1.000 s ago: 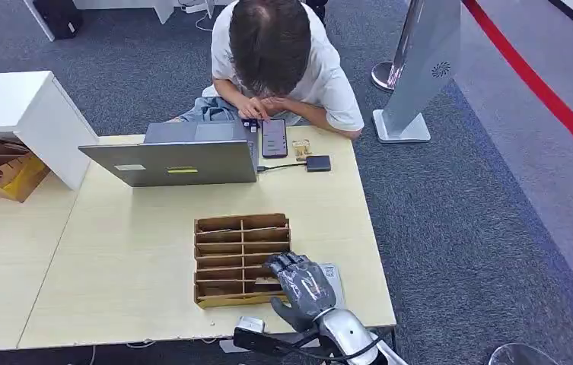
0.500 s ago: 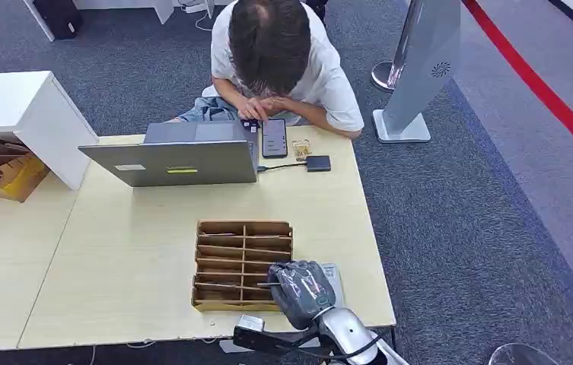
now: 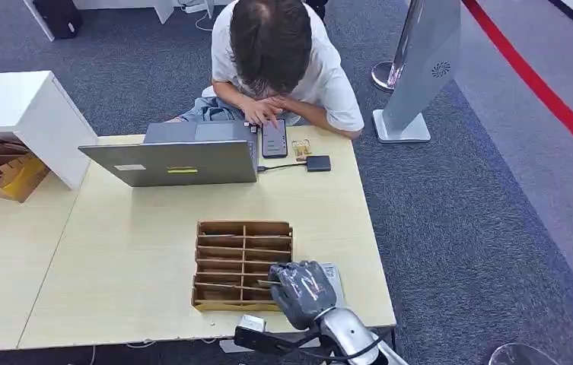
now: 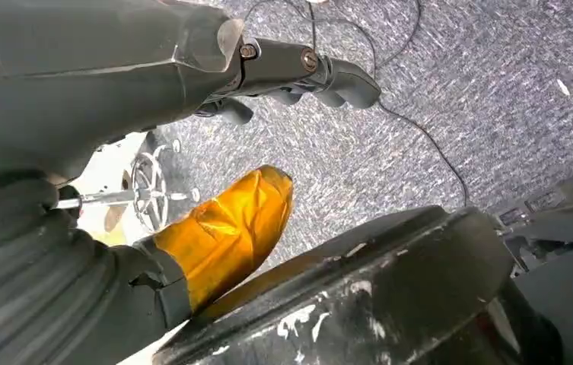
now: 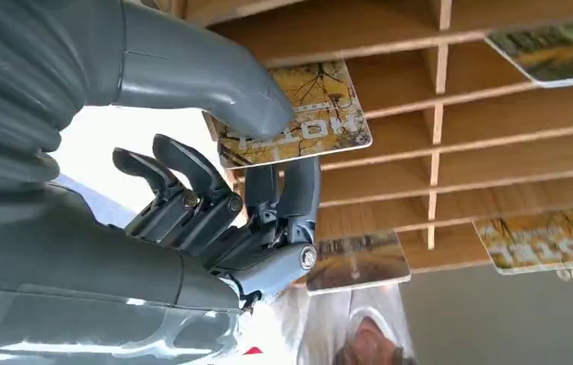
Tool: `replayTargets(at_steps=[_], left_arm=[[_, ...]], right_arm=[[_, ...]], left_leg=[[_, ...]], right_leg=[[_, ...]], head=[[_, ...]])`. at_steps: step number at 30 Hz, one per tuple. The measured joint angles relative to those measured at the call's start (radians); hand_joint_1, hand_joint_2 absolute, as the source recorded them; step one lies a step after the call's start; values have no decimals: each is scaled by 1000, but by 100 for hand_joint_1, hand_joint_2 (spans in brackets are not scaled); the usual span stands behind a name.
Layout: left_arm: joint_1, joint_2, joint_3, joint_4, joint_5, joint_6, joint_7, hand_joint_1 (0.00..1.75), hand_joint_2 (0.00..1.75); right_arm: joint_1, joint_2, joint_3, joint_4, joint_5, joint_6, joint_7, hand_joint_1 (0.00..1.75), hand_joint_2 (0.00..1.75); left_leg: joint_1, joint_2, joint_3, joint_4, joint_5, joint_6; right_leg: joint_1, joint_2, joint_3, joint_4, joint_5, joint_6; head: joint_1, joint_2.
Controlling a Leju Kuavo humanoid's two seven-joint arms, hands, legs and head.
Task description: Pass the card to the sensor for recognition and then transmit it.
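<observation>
**Card pinched at the rack, sensor far across the desk**

My right robot hand is at the near right corner of the wooden slotted rack, fingers curled down over it. The right wrist view shows what matters: my thumb presses on the face of a yellow card and darker fingers come up behind it, so I judge the card to be gripped between them. Its printed end pokes out past my thumb, and its long axis runs along the slot it sits in, roughly in line with the wooden dividers. Whether it has fully left the slot I cannot tell. Other cards rest in neighbouring slots.

My left robot hand hangs beside my body over grey carpet, fingers loosely apart, holding nothing. It is well away from the rack, so the right arm is plainly the one for this job.

The move ahead turns on direction. The small dark box wired to the laptop, which I take to be the sensor, lies at the far side of the desk, straight ahead of my right robot hand. A person sits just behind it, bent over a phone. The card should first be lifted straight up, clear of the dividers, then carried forward.
</observation>
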Motion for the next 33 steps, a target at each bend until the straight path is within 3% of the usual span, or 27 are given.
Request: replayTargets(at_steps=[8,18,21,27,33], left_arm=[[0,0,0,0,4,1,0,0,175],[0,0,0,-2,5,2,0,0,175],[1,0,0,-2,8,2,-2,0,175],[4,0,0,-2,18,6,-14,0,175],[8,0,0,-2,25,8,-20,0,175]], right_arm=[[17,0,-9,-25,6,-91,-35,175,175],[26,0,-16,-48,6,-98,-40,175,175],[32,0,-21,-61,11,-134,-56,175,175],[55,0,-37,-138,11,-220,-96,175,175],[74,-1,-56,-242,26,-252,-110,175,175]], left_leg=[[0,0,0,0,0,0],[0,0,0,0,0,0],[0,0,0,0,0,0],[0,0,0,0,0,0],[0,0,0,0,0,0]], right_leg=[[0,0,0,0,0,0],[0,0,0,0,0,0],[0,0,0,0,0,0],[0,0,0,0,0,0],[0,0,0,0,0,0]], head=[[0,0],[0,0],[0,0],[0,0],[0,0]])
